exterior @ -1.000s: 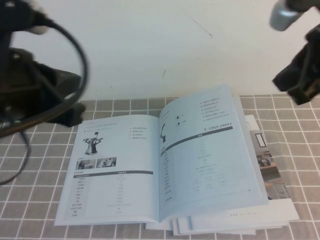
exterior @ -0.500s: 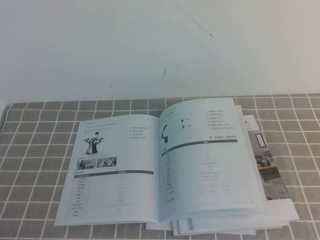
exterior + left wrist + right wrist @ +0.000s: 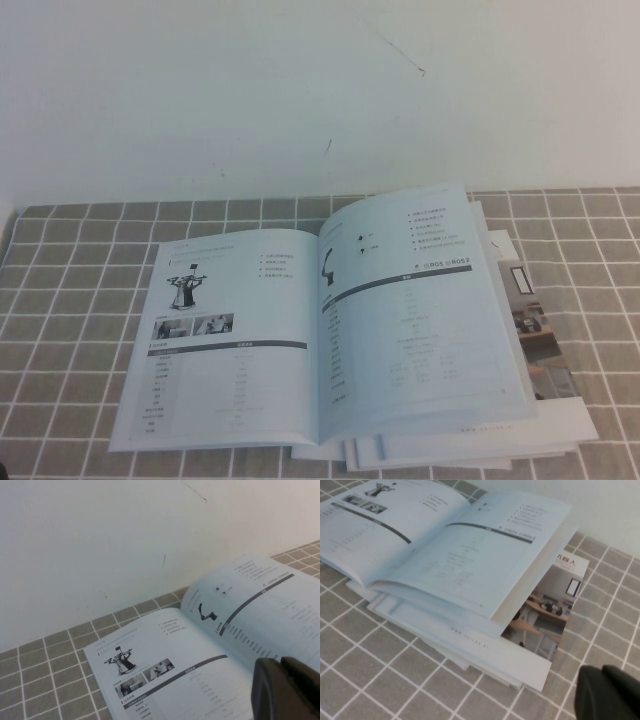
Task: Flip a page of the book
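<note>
Now, what I see:
Book [image 3: 320, 340]: open flat atop brochures [image 3: 545, 345], on the checked cloth [image 3: 70, 300].
Left gripper [image 3: 287, 690]: held high, short of the book; I cannot tell its state.
Right gripper [image 3: 610, 695]: pressed together, beside the brochures.

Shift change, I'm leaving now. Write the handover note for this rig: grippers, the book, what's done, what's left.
Left gripper: out of the high view, held high, short of the book's near edge; grip unclear.
Right gripper: shut, empty, above the checked cloth beside the brochures.
Book: lies open on the brochure pile; the left page shows a standing robot.
Done: cannot be told from here.
Left: nothing is gripping a page.
</note>
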Controlling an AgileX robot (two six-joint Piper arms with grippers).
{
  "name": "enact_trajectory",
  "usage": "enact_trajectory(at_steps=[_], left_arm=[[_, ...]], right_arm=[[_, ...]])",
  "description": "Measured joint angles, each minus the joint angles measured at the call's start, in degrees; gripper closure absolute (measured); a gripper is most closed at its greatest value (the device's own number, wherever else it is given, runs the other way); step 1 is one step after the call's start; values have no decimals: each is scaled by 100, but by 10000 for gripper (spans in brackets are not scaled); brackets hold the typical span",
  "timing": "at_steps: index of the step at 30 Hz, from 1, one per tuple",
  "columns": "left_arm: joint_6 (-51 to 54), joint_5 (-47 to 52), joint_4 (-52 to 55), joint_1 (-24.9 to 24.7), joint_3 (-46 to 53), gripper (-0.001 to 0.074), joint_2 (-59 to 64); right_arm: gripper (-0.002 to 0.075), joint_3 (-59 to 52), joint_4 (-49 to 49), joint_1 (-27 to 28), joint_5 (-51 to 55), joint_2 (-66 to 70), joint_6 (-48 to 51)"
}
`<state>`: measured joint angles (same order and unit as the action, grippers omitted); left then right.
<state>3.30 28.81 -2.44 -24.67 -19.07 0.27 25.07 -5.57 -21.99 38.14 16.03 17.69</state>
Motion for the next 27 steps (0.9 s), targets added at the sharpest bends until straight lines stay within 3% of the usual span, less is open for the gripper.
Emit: enact_trajectory(at_steps=[27], left_arm=[[-7,-218,-139,0,43,739,0]], right_arm=[[728,-265,0,0,231,-85,-149]])
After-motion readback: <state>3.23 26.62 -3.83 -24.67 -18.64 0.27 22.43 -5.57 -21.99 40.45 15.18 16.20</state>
